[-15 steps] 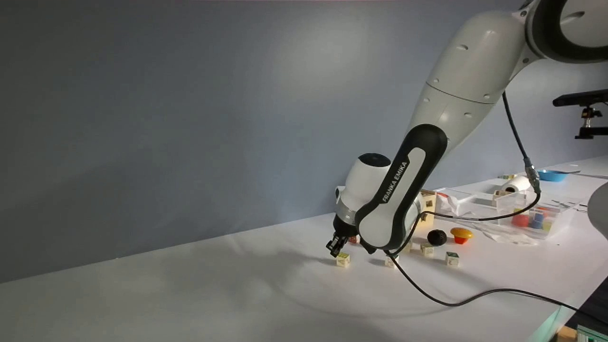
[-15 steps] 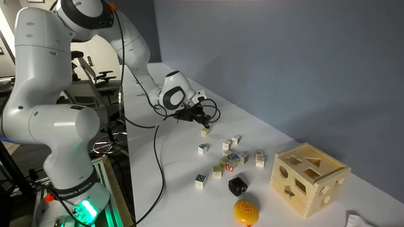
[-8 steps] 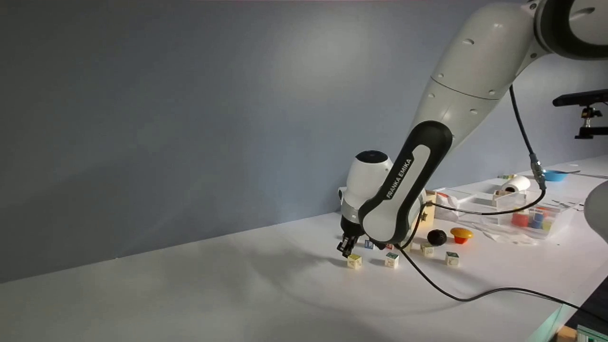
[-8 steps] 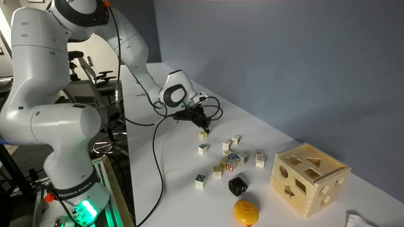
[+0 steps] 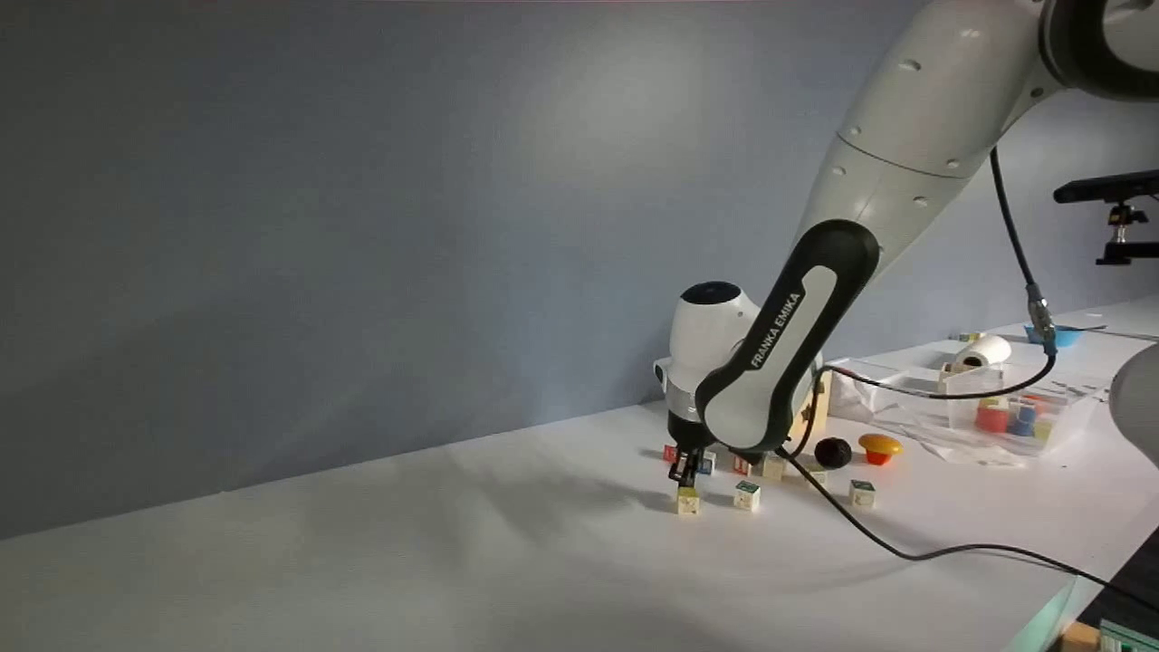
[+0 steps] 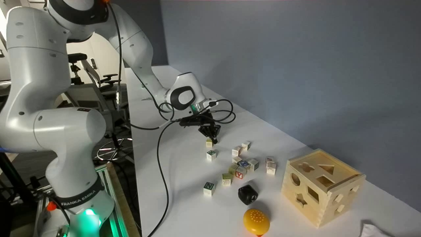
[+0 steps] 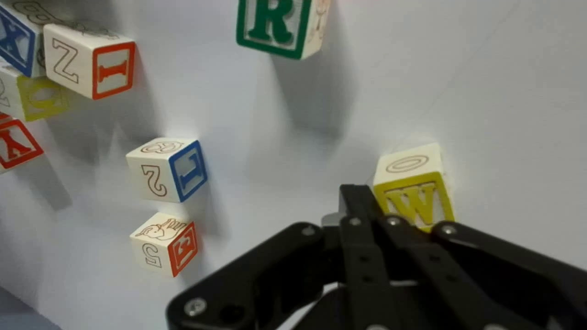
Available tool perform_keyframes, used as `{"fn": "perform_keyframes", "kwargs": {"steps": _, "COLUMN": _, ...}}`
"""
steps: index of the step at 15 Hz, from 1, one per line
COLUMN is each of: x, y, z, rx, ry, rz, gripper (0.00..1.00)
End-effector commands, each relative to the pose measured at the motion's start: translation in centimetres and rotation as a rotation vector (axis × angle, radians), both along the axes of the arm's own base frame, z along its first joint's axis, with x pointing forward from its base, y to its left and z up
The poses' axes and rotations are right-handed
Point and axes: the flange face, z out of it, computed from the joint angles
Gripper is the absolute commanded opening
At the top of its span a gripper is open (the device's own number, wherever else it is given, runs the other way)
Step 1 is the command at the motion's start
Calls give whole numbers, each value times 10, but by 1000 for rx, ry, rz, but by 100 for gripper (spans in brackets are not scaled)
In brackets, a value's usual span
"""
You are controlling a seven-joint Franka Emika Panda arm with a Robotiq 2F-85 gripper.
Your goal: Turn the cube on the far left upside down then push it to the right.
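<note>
The cube is small and pale cream, with a yellow-framed W face up; it lies on the table in both exterior views (image 5: 688, 503) (image 6: 209, 144). In the wrist view the cube (image 7: 409, 160) is right of the fingertips, its lower part hidden behind the gripper. My gripper (image 7: 361, 195) is shut, with its fingers side by side and nothing between them. Its tips are low beside the cube, against or very close to its edge; whether they touch is hard to tell. The gripper also shows in both exterior views (image 5: 684, 478) (image 6: 214, 141).
A green R cube (image 7: 275, 23) lies near the cube, also in an exterior view (image 6: 211, 155). Several letter cubes (image 6: 240, 172) are scattered beyond it. A black ball (image 6: 247, 194), an orange-yellow toy (image 6: 256, 221) and the wooden box (image 6: 304, 187) stand farther on. A cable (image 6: 161, 177) crosses the table.
The shut gripper and the cube have moved together along the table, toward the R cube. The cube has turned slightly and keeps its yellow face up. The other cubes have not moved.
</note>
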Motion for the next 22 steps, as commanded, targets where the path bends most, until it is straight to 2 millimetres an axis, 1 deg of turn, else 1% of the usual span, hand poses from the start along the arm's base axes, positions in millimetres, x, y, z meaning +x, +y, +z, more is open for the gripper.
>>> {"fn": "perform_keyframes", "kwargs": {"steps": 1, "x": -5, "y": 4, "z": 13, "rx": 61, "ry": -70, "rz": -20, "gripper": 0}}
{"fn": "perform_keyframes", "kwargs": {"steps": 2, "x": -5, "y": 7, "z": 19, "rx": 97, "ry": -101, "rz": -24, "gripper": 0}}
{"fn": "perform_keyframes", "kwargs": {"steps": 4, "x": -4, "y": 13, "z": 24, "rx": 116, "ry": -126, "rz": -5, "gripper": 0}}
{"fn": "perform_keyframes", "kwargs": {"steps": 11, "x": -16, "y": 24, "z": 29, "rx": 163, "ry": -76, "rz": 72, "gripper": 0}}
{"fn": "perform_keyframes", "kwargs": {"steps": 14, "x": -20, "y": 26, "z": 26, "rx": 161, "ry": -42, "rz": 98, "gripper": 0}}
{"fn": "perform_keyframes", "kwargs": {"steps": 22, "x": -22, "y": 19, "z": 13, "rx": 106, "ry": 38, "rz": 111, "gripper": 0}}
